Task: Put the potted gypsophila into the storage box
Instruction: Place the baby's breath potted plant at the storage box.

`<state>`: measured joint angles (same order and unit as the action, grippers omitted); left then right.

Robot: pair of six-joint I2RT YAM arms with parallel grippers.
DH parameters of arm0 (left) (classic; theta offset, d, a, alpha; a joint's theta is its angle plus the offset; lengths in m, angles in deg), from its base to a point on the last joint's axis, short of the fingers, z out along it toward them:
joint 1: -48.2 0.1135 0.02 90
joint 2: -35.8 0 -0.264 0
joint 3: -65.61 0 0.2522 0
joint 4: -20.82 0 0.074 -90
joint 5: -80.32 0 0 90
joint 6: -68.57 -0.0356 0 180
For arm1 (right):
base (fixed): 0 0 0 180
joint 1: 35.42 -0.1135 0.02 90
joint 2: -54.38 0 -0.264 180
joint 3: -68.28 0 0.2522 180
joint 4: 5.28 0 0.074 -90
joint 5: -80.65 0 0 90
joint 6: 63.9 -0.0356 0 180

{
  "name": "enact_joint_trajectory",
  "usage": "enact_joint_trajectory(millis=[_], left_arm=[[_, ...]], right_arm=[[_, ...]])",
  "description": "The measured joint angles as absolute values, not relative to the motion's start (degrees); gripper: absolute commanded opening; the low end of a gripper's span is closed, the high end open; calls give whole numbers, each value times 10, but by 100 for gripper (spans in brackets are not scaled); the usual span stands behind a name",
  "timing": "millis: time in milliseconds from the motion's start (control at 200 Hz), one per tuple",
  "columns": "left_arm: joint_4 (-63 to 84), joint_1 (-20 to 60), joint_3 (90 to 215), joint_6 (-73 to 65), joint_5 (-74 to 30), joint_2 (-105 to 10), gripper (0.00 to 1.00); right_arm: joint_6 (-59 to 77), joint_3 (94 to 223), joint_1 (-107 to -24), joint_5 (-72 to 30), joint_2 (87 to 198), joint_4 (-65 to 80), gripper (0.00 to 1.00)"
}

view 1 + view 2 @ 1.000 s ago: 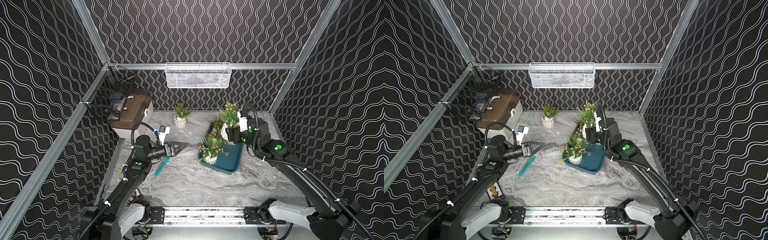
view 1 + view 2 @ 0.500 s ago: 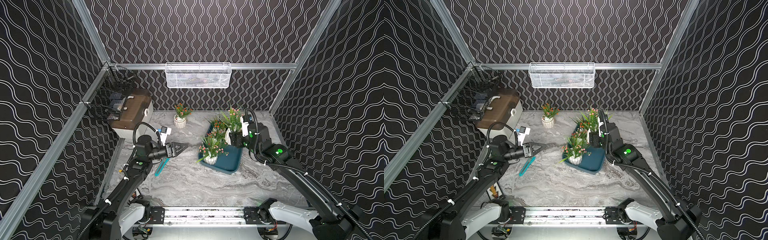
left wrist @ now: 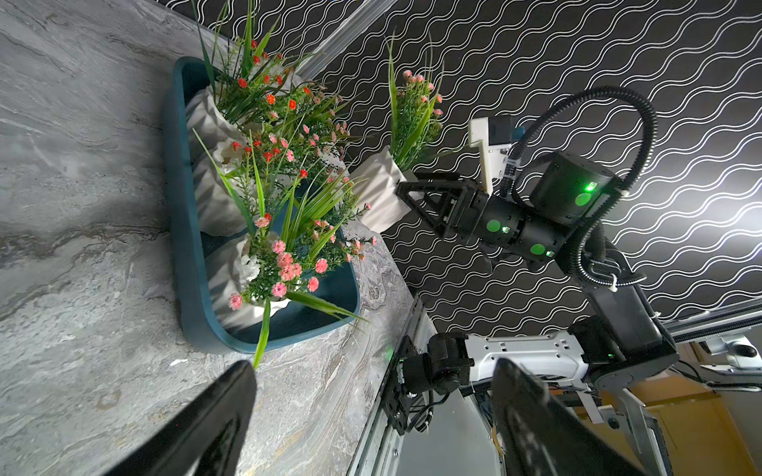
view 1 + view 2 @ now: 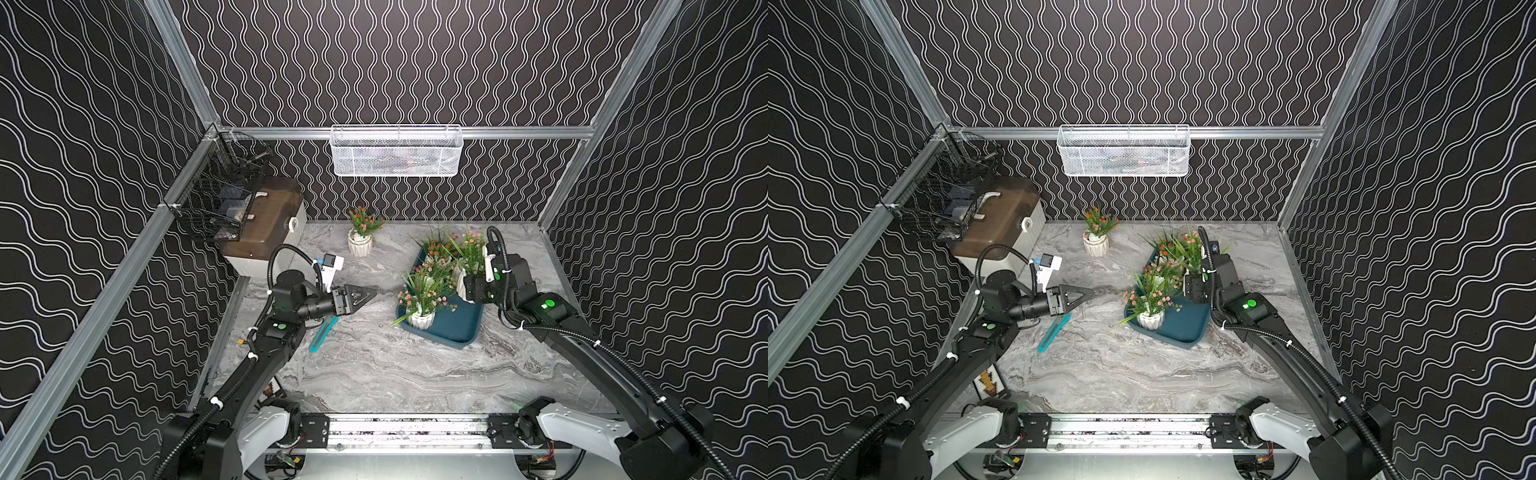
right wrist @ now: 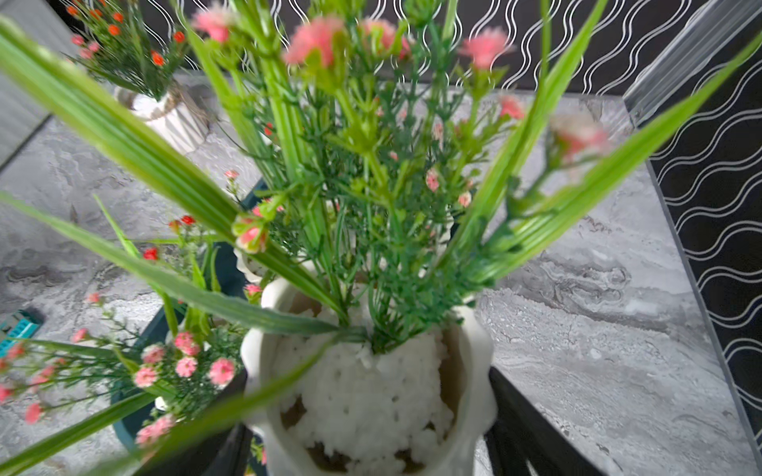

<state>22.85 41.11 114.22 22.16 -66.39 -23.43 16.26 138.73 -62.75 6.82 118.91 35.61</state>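
R arm climbs from its near-right base, long link stretched fwd, wrist bent so the jaws point left at the box. R jaws stand fairly wide, one each side of the held pot, clamped on its white ribbed body. That pot is off the bench, up over the box's right side, pink blooms on top. Whether it's tilted, can't tell.

L arm rises from the near-left base, elbow bent, forearm approx level. L jaws lie rolled sideways, aimed at the box but well short of it, wide apart w/ nothing btwn them, hovering above the far end of a teal tool on the bench.

Three more pots stand in the box: near pot, mid pot, far pot. Lone pot stands on the bench by the back wall, well apart from the box.

Green lamps glow on both arms. Small patterned card by the L base: print too small to read. White case w/ brown lid sits back-left.
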Motion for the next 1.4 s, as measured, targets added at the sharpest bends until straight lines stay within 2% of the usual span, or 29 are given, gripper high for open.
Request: enact_joint_trajectory(millis=[1396], left_arm=[[234, 411, 1142, 224, -665, -245, 92]], right_arm=[[153, 1254, -594, 32, 1305, 127, 76]])
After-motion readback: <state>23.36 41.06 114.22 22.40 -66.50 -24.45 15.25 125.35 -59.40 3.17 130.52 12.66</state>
